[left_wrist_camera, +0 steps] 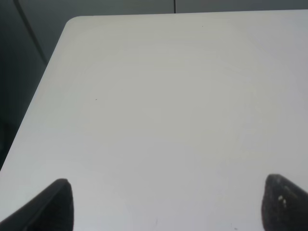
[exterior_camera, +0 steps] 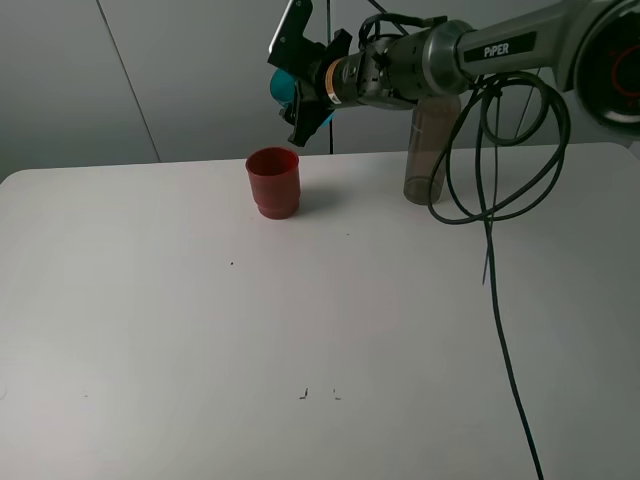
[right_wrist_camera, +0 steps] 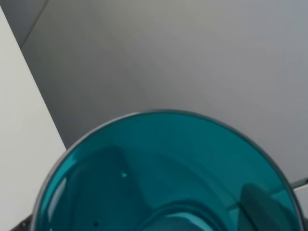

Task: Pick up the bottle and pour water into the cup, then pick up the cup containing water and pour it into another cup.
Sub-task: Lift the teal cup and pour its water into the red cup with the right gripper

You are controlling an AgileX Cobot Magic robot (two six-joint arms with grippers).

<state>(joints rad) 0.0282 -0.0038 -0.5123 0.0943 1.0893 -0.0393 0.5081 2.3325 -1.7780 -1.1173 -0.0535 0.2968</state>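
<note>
Clamping one tipped teal cup [right_wrist_camera: 163,178] in the air, the right gripper [exterior_camera: 298,80] is gripping it firmly. One red cup [exterior_camera: 273,182] is standing just below those fingers, and one bottle [exterior_camera: 425,165] is standing behind the wrist. The left gripper [left_wrist_camera: 166,207] is hanging with its fingers spread wide, nothing between them.

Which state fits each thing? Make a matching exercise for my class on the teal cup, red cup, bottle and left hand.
Things:
1 teal cup
2 red cup
3 bottle
4 left hand

States:
A open, above the table
B standing upright, partly hidden by the right arm
C lifted off the table and tipped
D standing upright in plain view, opaque

Pairs: 1-C, 2-D, 3-B, 4-A
</note>
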